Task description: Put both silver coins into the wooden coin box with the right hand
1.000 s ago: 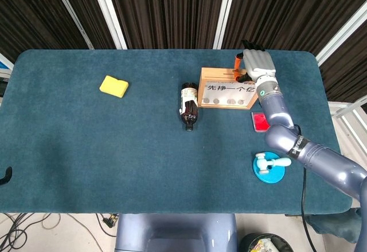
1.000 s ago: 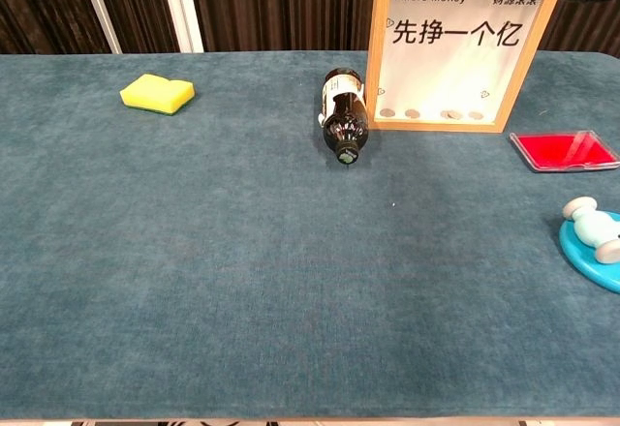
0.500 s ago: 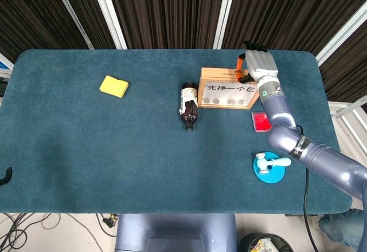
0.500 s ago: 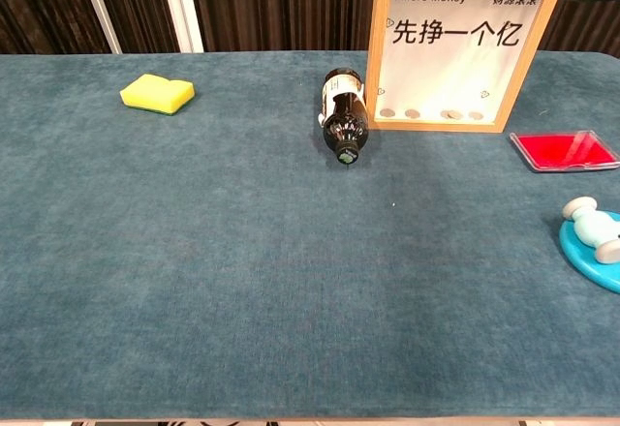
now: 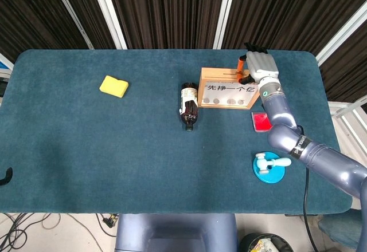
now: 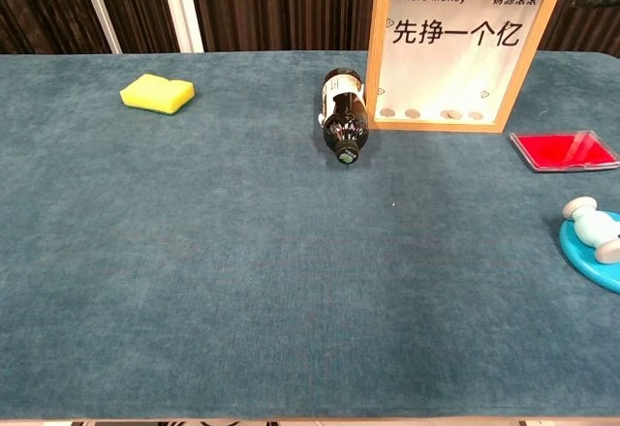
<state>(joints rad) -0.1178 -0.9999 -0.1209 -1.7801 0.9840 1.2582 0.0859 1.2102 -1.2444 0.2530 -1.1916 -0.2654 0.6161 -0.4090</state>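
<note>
The right robot hand (image 5: 259,66) hovers over the top right corner of the upright wooden-framed coin box (image 6: 464,46) at the far side of the blue table (image 5: 114,149); its fingers point roughly level, and I cannot tell whether they pinch anything. Four small silver coins (image 6: 431,114) lie along the bottom behind the box's clear front. A dark glass bottle (image 6: 343,116) lies on its side just left of the box.

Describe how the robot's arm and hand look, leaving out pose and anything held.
Only the right arm shows: smooth metallic blue-grey segments, a dark band with white lettering near the elbow, and a small green-ringed mark near the wrist. A black cable hangs beneath it. The right hand has a pale grey back and black fingers. The left arm is out of view.
</note>
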